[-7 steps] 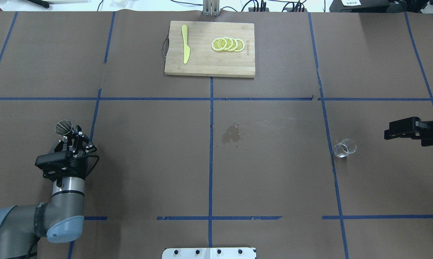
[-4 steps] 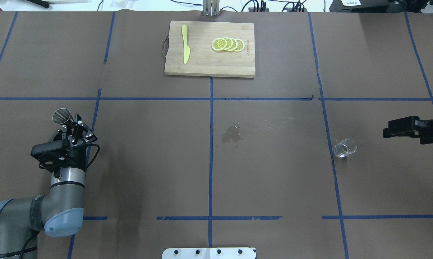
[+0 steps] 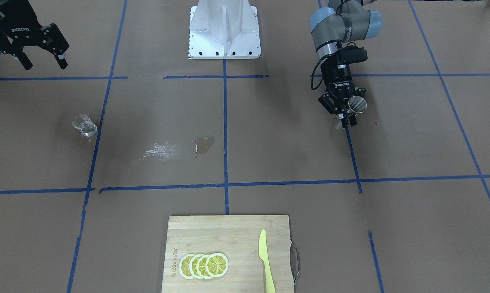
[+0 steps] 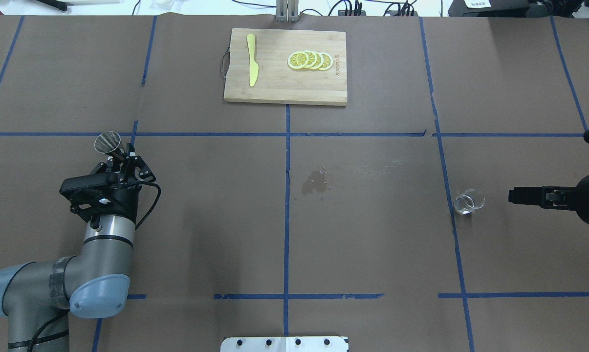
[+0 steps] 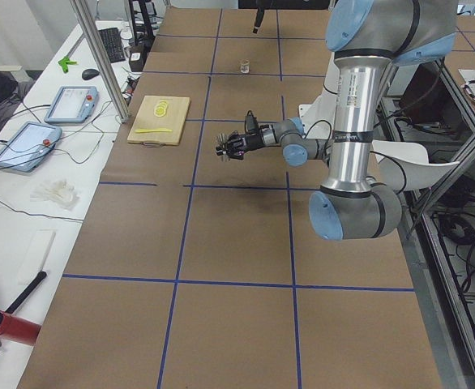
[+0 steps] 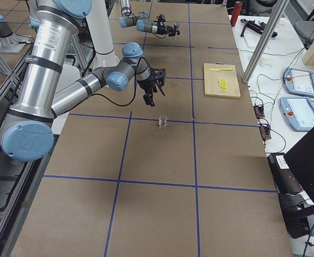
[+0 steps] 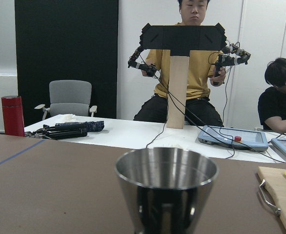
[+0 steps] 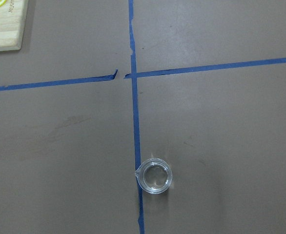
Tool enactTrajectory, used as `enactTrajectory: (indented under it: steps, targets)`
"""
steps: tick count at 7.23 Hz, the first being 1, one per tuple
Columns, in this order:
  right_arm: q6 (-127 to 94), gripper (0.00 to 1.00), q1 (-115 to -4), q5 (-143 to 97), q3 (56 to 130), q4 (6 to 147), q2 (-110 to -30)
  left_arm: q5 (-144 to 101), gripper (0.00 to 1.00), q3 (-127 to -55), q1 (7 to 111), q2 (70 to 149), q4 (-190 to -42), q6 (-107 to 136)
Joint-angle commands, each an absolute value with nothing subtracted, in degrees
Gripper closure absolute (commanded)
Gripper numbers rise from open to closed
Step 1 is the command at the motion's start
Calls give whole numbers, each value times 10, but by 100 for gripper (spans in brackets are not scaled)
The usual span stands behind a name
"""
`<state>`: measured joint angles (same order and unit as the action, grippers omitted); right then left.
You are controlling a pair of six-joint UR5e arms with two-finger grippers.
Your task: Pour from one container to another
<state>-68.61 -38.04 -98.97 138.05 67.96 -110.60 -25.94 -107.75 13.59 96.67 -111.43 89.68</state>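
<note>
The silver metal jigger (image 4: 109, 142) is held off the table, tilted, at the table's left, with my left gripper (image 4: 117, 153) shut on its narrow waist. Its upper cone (image 7: 166, 187) is at the bottom middle of the left wrist view, and it also shows as the jigger (image 3: 357, 104) in the front-facing view. The clear glass cup (image 4: 469, 201) stands upright on the brown paper at the right, beside a blue tape line; from above, the cup (image 8: 154, 176) looks empty. My right gripper (image 3: 43, 63) hovers open and empty, apart from the cup (image 3: 84, 125), on its outer side.
A wooden cutting board (image 4: 274, 88) at the table's far middle carries several lemon slices (image 4: 310, 60) and a yellow knife (image 4: 251, 59). A wet spill (image 4: 316, 182) marks the paper at the centre. People sit behind the far edge in the left wrist view.
My left arm has carried the jigger farther from the robot and a little toward the centre. My right gripper has barely moved.
</note>
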Motion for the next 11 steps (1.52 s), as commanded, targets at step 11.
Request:
enactTrajectory:
  steps: [11]
  targets:
    - [-687, 0, -103, -468, 1118, 331, -1107, -404, 100, -1004, 161, 1026, -1420, 548]
